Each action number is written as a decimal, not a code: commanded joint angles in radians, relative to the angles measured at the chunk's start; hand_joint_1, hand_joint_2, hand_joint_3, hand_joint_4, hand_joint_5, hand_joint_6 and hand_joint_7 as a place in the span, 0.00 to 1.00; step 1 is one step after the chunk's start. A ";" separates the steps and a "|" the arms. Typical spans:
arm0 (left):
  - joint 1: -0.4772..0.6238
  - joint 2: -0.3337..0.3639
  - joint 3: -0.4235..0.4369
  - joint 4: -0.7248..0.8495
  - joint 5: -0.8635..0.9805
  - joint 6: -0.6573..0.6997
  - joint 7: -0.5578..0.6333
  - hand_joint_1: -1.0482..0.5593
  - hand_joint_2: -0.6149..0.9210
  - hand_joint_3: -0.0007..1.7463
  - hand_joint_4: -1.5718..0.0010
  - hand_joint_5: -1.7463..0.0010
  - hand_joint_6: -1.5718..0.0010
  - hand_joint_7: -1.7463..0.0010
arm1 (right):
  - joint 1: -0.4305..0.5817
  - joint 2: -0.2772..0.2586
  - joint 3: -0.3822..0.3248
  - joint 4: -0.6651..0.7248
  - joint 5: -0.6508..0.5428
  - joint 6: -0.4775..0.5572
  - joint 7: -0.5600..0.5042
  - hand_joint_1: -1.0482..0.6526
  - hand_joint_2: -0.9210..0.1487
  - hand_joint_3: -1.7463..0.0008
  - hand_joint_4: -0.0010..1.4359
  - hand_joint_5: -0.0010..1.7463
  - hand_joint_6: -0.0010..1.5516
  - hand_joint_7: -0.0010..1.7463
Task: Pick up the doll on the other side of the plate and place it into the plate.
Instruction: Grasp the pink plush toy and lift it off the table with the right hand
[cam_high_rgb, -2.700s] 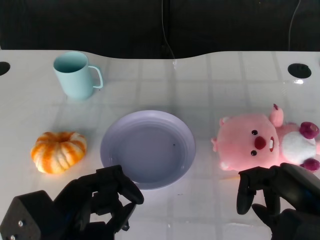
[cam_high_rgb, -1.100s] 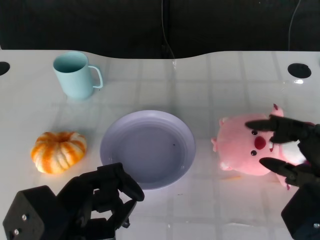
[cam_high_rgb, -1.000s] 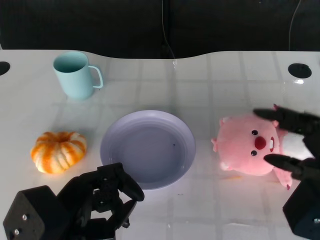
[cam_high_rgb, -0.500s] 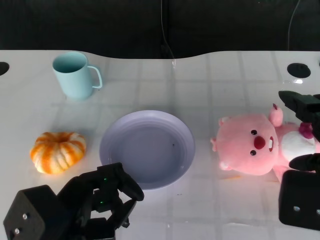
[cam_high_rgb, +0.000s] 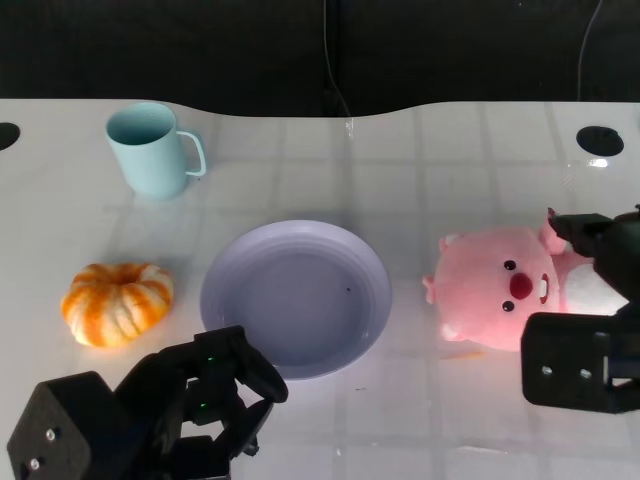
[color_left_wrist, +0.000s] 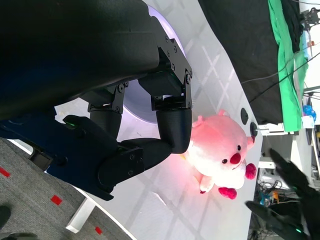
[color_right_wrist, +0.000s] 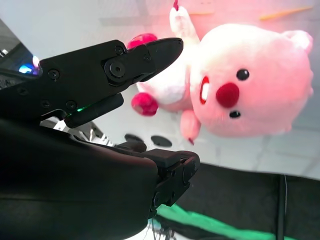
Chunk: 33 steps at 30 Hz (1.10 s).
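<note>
The pink plush doll (cam_high_rgb: 497, 298) lies on the white table to the right of the empty lavender plate (cam_high_rgb: 295, 300), its face turned toward me. My right hand (cam_high_rgb: 605, 250) hovers over the doll's body at the right edge of the head view, fingers spread and holding nothing. In the right wrist view those fingers (color_right_wrist: 115, 67) stand apart beside the doll (color_right_wrist: 240, 85) without touching it. My left hand (cam_high_rgb: 195, 405) stays near the table's front edge below the plate, fingers curled in on nothing. The left wrist view shows the same curled hand (color_left_wrist: 130, 100), with the doll (color_left_wrist: 220, 152) beyond it.
A light blue mug (cam_high_rgb: 150, 150) stands at the back left. An orange-and-white pumpkin (cam_high_rgb: 117, 303) sits left of the plate. A dark round hole (cam_high_rgb: 599, 140) marks the table's far right corner. Black cloth lies behind the table's back edge.
My right hand rose from the front edge, opened, and swung forward and right across the doll; it now sits over the doll's body. The left hand and the other things stayed put.
</note>
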 joint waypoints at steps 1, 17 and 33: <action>0.004 0.012 0.003 -0.009 0.011 -0.007 0.008 0.46 0.86 0.48 0.61 0.00 0.57 0.22 | -0.037 0.010 0.019 0.070 0.003 -0.002 -0.034 0.20 0.05 0.99 0.00 0.18 0.11 0.00; 0.012 0.019 0.007 -0.017 0.008 -0.008 0.007 0.47 0.85 0.48 0.63 0.00 0.57 0.22 | -0.186 0.086 0.094 0.509 0.132 -0.041 -0.192 0.20 0.01 0.99 0.03 0.15 0.12 0.00; 0.015 0.019 0.012 -0.015 0.005 -0.023 0.002 0.48 0.87 0.46 0.63 0.00 0.57 0.23 | -0.369 0.178 0.193 0.948 0.226 -0.107 -0.391 0.18 0.00 1.00 0.16 0.08 0.19 0.01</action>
